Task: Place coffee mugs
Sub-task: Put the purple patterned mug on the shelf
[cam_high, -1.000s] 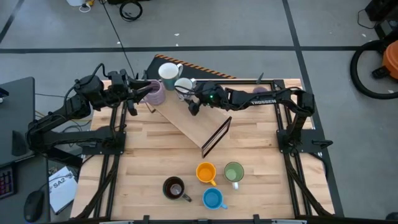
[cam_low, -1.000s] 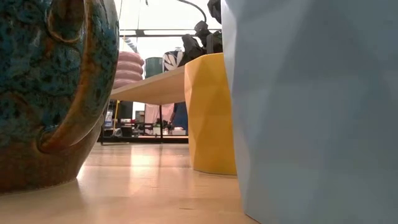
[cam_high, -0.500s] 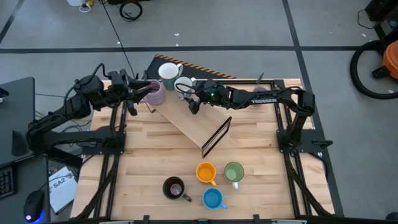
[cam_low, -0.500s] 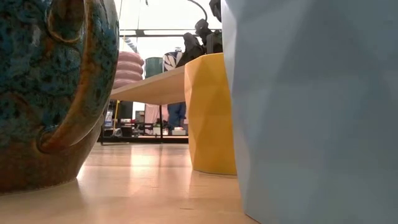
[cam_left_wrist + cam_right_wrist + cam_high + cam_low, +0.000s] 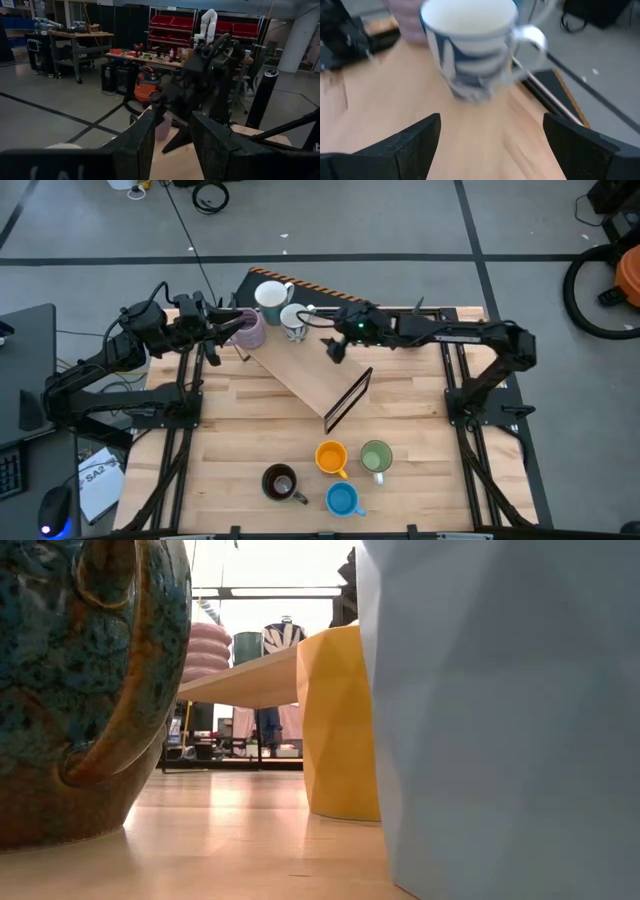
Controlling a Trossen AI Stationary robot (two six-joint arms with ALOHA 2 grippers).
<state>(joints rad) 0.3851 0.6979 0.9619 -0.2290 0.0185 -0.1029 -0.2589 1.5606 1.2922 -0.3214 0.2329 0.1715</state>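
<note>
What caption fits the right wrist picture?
Open right gripper facing a white-and-blue mug standing on the wooden board.

Colours noted. Near edge of the pale wood table (image 5: 420,440): orange mug (image 5: 331,457), green mug (image 5: 376,455), blue mug (image 5: 342,499), and a dark brown mug (image 5: 279,481) glazed mottled blue over brown. Far side, on a light wood shelf board (image 5: 305,375): lilac mug (image 5: 250,329) with ribbed pinkish bands, teal-green mug with white inside (image 5: 270,296), white mug with dark blue pattern (image 5: 470,45). Dark mat beyond the far table edge carries an orange-and-black hazard stripe (image 5: 320,292). Both arms black.
</note>
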